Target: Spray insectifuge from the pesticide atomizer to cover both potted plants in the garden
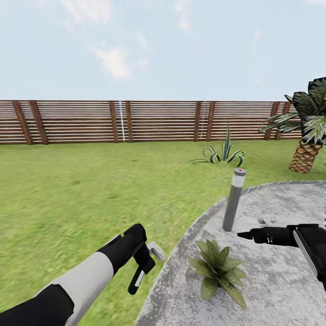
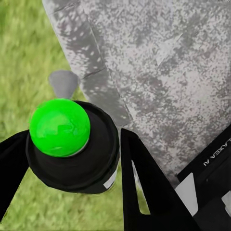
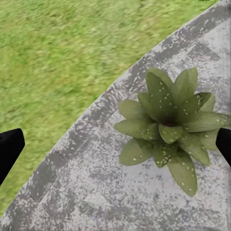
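Left gripper (image 1: 141,271) pinches the spray bottle (image 1: 137,280) over the lawn (image 1: 81,190), just off the patio (image 1: 271,290) edge.

Potted plant (image 1: 218,269) sits on the patio near that edge; right gripper (image 1: 246,235), fingers spread, hovers beyond it, beside the lamp post (image 1: 233,199); fence (image 1: 136,121) farthest.

The left gripper (image 2: 72,159) clasps the pesticide atomizer (image 2: 72,144) above the patio (image 2: 163,62) edge.

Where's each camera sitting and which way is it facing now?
Head: on head, faces forward-down over lawn to fence; both arms, left claw holding atomizer.
Left wrist: looks down past fingers and atomizer cap at patio edge.
Right wrist: looks down at plant, fingertips at frame edges.
Shared: head and right wrist both see plant.
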{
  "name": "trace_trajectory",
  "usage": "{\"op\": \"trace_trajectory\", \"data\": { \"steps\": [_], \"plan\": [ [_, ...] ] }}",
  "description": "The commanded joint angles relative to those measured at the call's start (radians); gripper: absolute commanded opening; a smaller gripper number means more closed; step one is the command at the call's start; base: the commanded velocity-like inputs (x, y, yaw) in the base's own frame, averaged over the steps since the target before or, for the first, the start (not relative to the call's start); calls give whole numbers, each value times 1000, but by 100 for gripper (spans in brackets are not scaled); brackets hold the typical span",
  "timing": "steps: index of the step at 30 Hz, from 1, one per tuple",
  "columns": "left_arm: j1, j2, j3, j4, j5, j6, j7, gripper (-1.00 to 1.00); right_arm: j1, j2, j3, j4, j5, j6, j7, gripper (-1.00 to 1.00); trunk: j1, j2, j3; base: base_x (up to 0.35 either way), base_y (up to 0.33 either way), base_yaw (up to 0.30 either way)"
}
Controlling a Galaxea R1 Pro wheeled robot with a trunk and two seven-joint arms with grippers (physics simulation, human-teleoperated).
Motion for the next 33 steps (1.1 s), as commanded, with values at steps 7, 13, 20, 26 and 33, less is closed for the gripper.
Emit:
{"op": "trace_trajectory", "data": {
  "steps": [7,13,20,26,33],
  "plan": [
    [-1,0,-2,3,-9,3,-10,-100,-1,0,-1,-1,1,7,4,100,0,0,-1,151,115,-61],
    [-1,0,-3,6,-9,3,-10,-100,-1,0,-1,-1,1,6,4,100,0,0,2,7,6,-219],
    [-1,0,-4,7,-9,3,-10,-100,-1,0,-1,-1,1,7,4,100,0,0,6,0,0,-252],
    [-1,0,-5,8,-8,3,-10,-100,-1,0,-1,-1,1,6,4,100,0,0,10,0,0,-253],
    [-1,0,-7,8,-8,3,-10,-100,-1,0,-1,-1,1,6,4,100,0,0,13,22,13,-252]
  ]
}}
